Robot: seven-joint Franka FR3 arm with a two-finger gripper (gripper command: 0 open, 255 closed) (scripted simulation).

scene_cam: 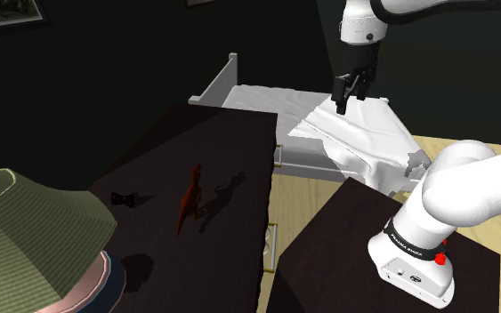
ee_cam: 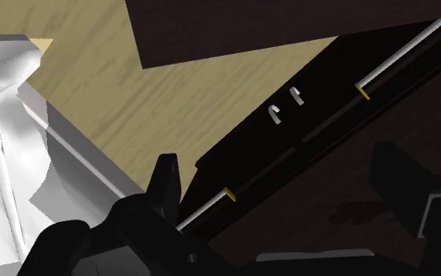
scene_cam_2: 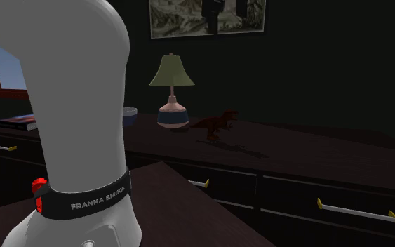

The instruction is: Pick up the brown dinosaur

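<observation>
Brown with a reddish cast, the dinosaur [scene_cam: 189,197] stands upright on the flat top of a dark dresser [scene_cam: 226,142], about midway along it. A small black object [scene_cam: 124,198] lies on the same top toward the shoulder view's left of the dinosaur, apart from it, and a lamp [scene_cam: 35,236] with a ribbed green shade fills the lower left corner. In the second exterior view the dinosaur shows just to the right of the lamp's rounded base, tail toward the lamp, with its shadow falling on the dresser top in front of it.

Well apart from the dinosaur, the gripper [scene_cam: 349,98] hangs over a rumpled white bed [scene_cam: 364,133] toward the shoulder view's upper right. Its claw is spread wide and grips nothing: in the wrist view the two black fingers [ee_cam: 166,184] stand far apart with only the scene below between them. That scene is a pale wooden floor [ee_cam: 124,86] and the dresser's front, where a silver drawer handle [ee_cam: 403,55] with yellow ends runs at a slant.

The white arm [scene_cam_2: 76,98] looms large in the second exterior view's foreground. Its base sits on the dark stand [scene_cam: 328,240]. A framed picture [scene_cam_2: 206,17] hangs on the dark wall above the lamp
</observation>
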